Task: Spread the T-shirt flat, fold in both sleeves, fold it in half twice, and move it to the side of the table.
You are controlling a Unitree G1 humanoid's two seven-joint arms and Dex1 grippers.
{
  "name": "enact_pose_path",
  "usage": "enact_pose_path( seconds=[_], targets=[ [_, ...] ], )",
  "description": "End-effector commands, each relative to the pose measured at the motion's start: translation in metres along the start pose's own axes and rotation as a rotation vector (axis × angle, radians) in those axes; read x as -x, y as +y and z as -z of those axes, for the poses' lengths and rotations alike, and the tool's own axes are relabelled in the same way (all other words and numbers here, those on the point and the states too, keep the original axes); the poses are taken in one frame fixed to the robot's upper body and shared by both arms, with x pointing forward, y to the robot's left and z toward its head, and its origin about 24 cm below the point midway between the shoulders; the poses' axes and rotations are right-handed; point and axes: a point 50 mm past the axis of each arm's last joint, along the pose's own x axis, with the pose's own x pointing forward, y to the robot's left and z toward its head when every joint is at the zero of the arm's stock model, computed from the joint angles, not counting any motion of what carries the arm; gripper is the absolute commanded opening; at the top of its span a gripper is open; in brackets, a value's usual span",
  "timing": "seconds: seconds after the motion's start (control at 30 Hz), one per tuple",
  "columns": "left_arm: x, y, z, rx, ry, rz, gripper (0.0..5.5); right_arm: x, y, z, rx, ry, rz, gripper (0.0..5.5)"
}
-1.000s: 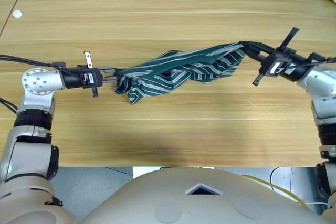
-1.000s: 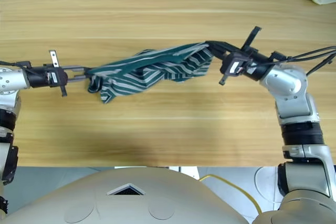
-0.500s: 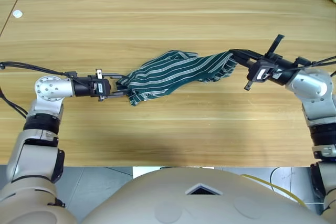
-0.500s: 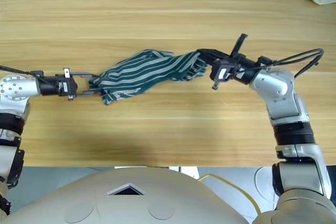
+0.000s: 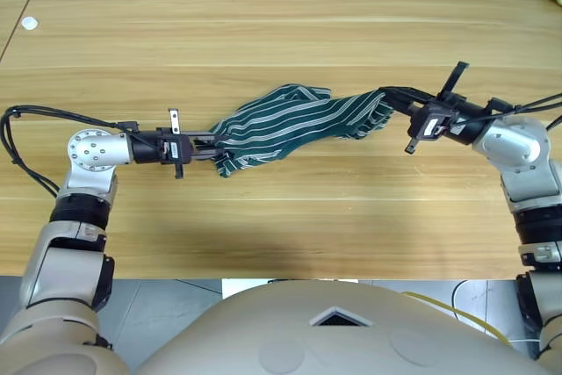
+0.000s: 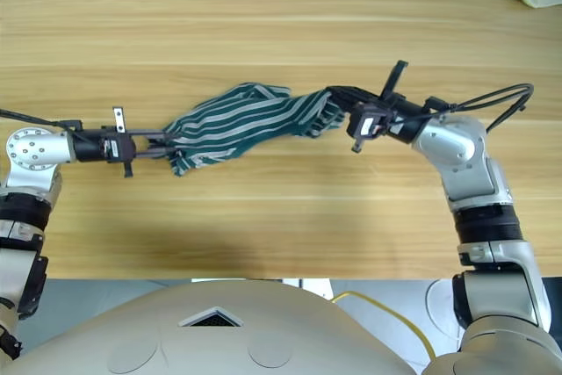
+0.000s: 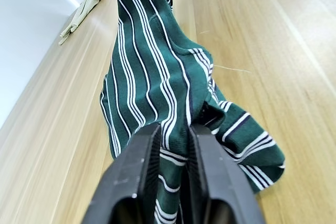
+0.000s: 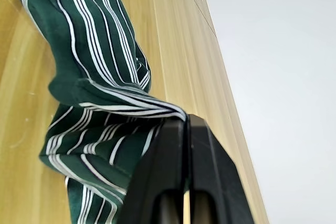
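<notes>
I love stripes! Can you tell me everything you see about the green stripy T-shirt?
The T-shirt is dark green with thin white stripes and looks like soft knit cloth. It is not flat yet. It is bunched and twisted into a long bundle stretched across the middle of the wooden table. The left gripper pinches one end and the right gripper pinches the other. The sagging folds near the left gripper seem to touch the tabletop.

T-shirt (image 5: pixel 290 120): dark green, white stripes (triple and single); table (image 5: pixel 263 6): light wood grain
</notes>
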Motion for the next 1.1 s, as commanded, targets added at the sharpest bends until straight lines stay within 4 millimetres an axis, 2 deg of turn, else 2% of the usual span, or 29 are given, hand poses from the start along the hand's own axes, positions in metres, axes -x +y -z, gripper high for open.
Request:
enact_pose_path(
  seconds=[0.03,0.33,0.4,0.5,0.63,0.7,0.83,0.87,0.97,1.03,1.1],
  targets=[
    [0.001,0.003,0.002,0.005,0.021,-0.013,0.07,-0.005,0.0,0.0,0.003,-0.003,0.004,0.0],
    [0.002,0.003,0.007,-0.009,0.062,-0.024,0.03,-0.007,0.002,0.0,0.001,-0.007,0.007,0.0],
    [0.003,0.008,0.005,-0.031,0.045,-0.058,0.03,-0.005,0.0,0.001,0.0,-0.001,0.02,0.0],
    [0.014,0.035,-0.012,-0.074,-0.053,-0.21,0.03,0.004,-0.019,0.002,0.008,0.012,0.119,0.0],
    [0.048,0.084,-0.047,-0.092,-0.275,-0.504,0.03,0.017,-0.056,0.003,0.037,0.038,0.314,0.0],
    [0.062,0.099,-0.053,-0.105,-0.292,-0.605,0.03,0.022,-0.067,0.005,0.048,0.057,0.376,0.0],
    [0.076,0.118,-0.053,-0.133,-0.216,-0.74,0.03,0.028,-0.079,0.007,0.063,0.078,0.454,0.0],
    [0.076,0.118,-0.054,-0.143,-0.206,-0.739,0.03,0.03,-0.08,0.008,0.065,0.08,0.459,0.0],
    [0.073,0.088,-0.048,-0.16,-0.151,-0.53,0.03,0.037,-0.071,0.002,0.066,0.046,0.385,0.0],
    [0.082,0.061,-0.044,-0.146,-0.098,-0.386,0.03,0.051,-0.057,-0.006,0.062,0.004,0.288,0.0],
    [0.094,0.046,-0.044,-0.146,-0.063,-0.335,0.03,0.07,-0.043,-0.017,0.044,-0.045,0.189,0.0]
  ],
)
